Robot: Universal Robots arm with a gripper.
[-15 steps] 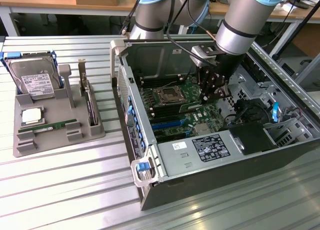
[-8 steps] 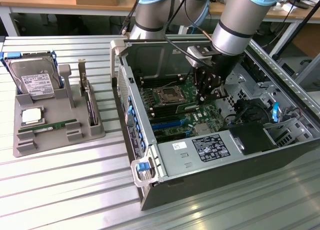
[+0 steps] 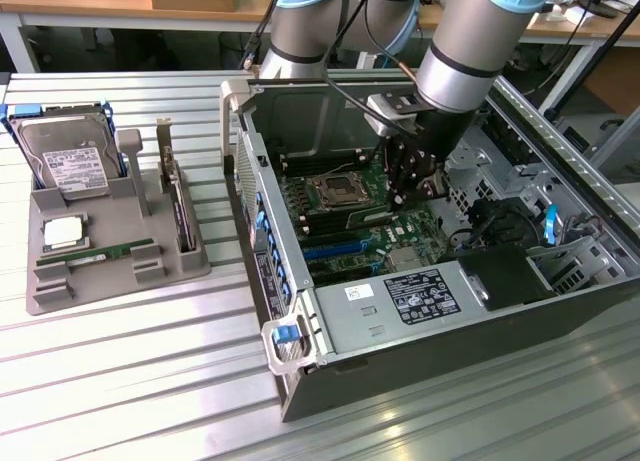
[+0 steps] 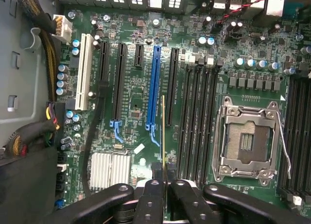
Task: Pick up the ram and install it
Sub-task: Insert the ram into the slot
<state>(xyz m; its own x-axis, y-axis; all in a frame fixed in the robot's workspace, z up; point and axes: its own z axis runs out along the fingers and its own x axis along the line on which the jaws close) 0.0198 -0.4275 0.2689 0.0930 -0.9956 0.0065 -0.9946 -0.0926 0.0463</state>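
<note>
While your arm hangs over the open computer case (image 3: 300,311), the exterior view reads from its left like this: a grey parts tray (image 3: 50,291) on the slatted table (image 3: 120,381) carries a silver hard drive (image 3: 68,161), a processor chip (image 3: 62,232), a green memory stick held on edge and an expansion card (image 3: 180,211) standing on edge. Further toward the exterior view's right, your gripper (image 3: 412,186) sits low inside the case, just above the motherboard (image 3: 345,216) and beside the empty processor socket (image 3: 335,191). Past it lie the power supply (image 3: 425,296) and bundled black cables (image 3: 490,221).

From the wrist view, your fingers (image 4: 150,199) are clamped together on the ram (image 4: 164,131), seen edge-on as a thin gold-green line running away from the gripper (image 4: 163,185). The ram hangs over the board between the blue expansion slot (image 4: 154,85) and the bank of black memory slots (image 4: 197,117), with the processor socket (image 4: 250,139) beyond them. Whether its lower edge touches a slot, you cannot tell from these views.
</note>
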